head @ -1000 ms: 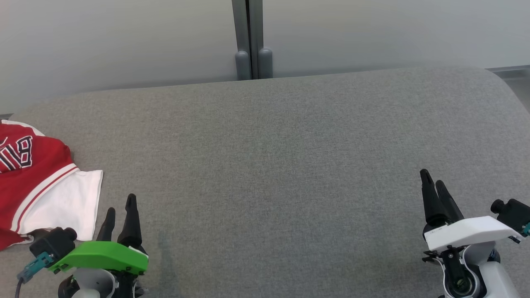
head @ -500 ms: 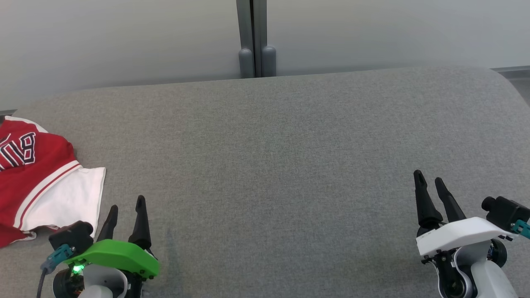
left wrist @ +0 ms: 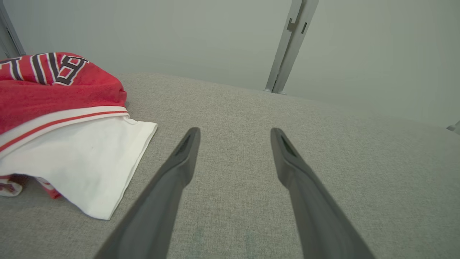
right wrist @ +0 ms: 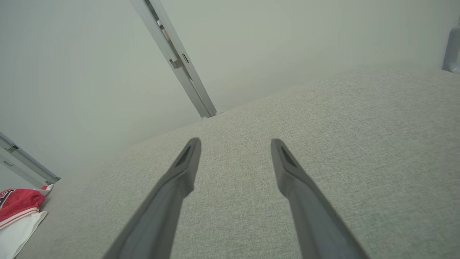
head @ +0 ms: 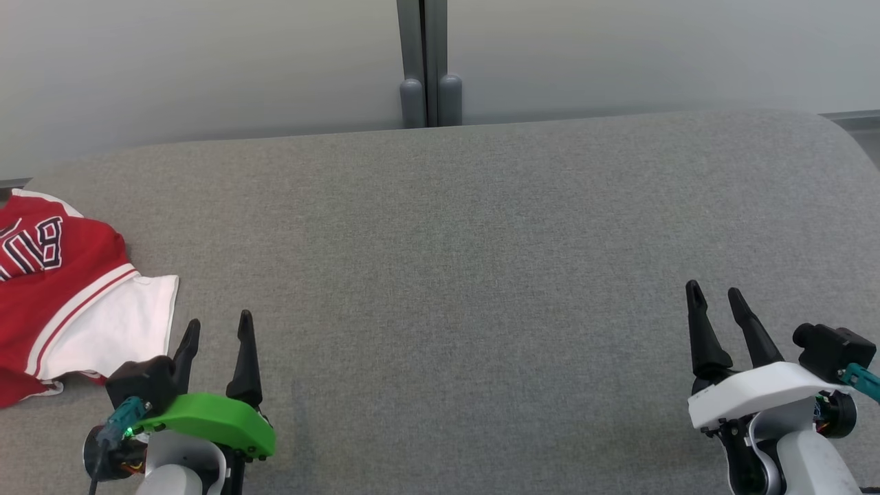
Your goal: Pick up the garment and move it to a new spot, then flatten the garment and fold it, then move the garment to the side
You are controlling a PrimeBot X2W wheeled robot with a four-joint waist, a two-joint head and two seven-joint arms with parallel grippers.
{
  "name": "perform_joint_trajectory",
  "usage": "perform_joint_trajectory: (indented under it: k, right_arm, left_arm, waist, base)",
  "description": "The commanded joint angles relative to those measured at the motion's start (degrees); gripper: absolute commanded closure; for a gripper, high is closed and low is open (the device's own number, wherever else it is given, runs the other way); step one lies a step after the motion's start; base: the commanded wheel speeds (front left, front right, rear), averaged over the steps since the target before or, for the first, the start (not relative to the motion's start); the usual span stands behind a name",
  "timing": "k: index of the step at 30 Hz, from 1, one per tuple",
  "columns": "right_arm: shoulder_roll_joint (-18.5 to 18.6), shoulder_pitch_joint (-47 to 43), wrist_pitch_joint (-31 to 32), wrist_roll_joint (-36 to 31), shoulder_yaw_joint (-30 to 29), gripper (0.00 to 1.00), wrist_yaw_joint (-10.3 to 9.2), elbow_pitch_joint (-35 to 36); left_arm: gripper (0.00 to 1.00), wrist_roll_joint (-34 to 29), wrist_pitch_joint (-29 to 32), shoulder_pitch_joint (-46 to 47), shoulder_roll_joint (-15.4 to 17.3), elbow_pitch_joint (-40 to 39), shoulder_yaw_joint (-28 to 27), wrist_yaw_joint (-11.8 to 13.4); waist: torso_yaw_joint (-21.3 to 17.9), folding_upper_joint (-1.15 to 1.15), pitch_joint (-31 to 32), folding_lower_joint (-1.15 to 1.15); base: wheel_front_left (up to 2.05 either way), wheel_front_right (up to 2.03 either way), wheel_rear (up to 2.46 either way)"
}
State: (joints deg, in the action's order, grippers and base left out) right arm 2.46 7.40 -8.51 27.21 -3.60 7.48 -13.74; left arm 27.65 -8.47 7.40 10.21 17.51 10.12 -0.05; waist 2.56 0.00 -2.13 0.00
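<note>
- Near edge of grey padded surface (head: 447,240): left gripper (head: 219,320) and right gripper (head: 713,289), both spread open, empty.
- Left edge, just beyond left gripper: bunched red-and-white garment (head: 62,302).
- Likely pickup ahead: reach left, pinch white hem (head: 137,330), lift clear before carrying toward centre.

Bare grey fabric is left across the middle and right of the bench (head: 481,240), from front edge to back edge, and passage there is unhindered. The left end is taken up by the heaped red-and-white garment (head: 62,289). Behind the back edge, reach is closed off by pale wall panels (head: 206,69) and a grey post (head: 430,62) at mid-length.
</note>
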Motion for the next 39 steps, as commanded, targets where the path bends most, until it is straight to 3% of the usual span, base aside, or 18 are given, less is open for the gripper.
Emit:
perform_joint_trajectory:
  k: [1, 12, 27, 33, 39]
  right_arm:
    - [0.4, 0.1, -0.6, -1.9, -0.1, 0.0, 0.01, 0.8]
    - [0.4, 0.2, -2.1, -8.5, -0.7, 0.0, 0.01, 3.3]
    - [0.5, 0.8, -4.0, -17.3, -0.5, 0.0, 0.02, -0.9]
    - [0.5, 1.5, -4.7, -20.1, 0.5, 0.0, 0.02, -1.3]
    - [0.5, 2.8, -5.4, -22.1, 2.3, 0.0, 0.01, -2.5]
  left_arm:
    - [0.0, -1.9, -0.6, 1.0, 0.8, -0.7, 0.4, 0.5]
    - [0.0, -7.4, -2.1, 1.0, 1.6, -2.0, 1.4, 1.8]
    - [0.0, -13.4, -4.0, 0.0, -0.5, 0.7, -0.8, 0.0]
    - [0.0, -15.2, -4.7, 1.2, -1.7, 3.1, -3.6, -1.2]
    - [0.0, -17.9, -5.3, 1.6, -2.4, 5.3, -6.6, -2.0]
  waist:
    - [0.1, 0.0, 0.0, 0.0]
    - [0.5, 0.0, -0.1, 0.0]
    - [1.6, 0.0, -1.0, 0.0]
    - [5.4, 0.0, -2.6, 0.0]
    - [12.4, 0.0, -4.0, 0.0]
  base:
    - [0.0, 0.0, 0.0]
    - [0.0, 0.0, 0.0]
    - [0.0, 0.0, 0.0]
    - [0.0, 0.0, 0.0]
    - [0.0, 0.0, 0.0]
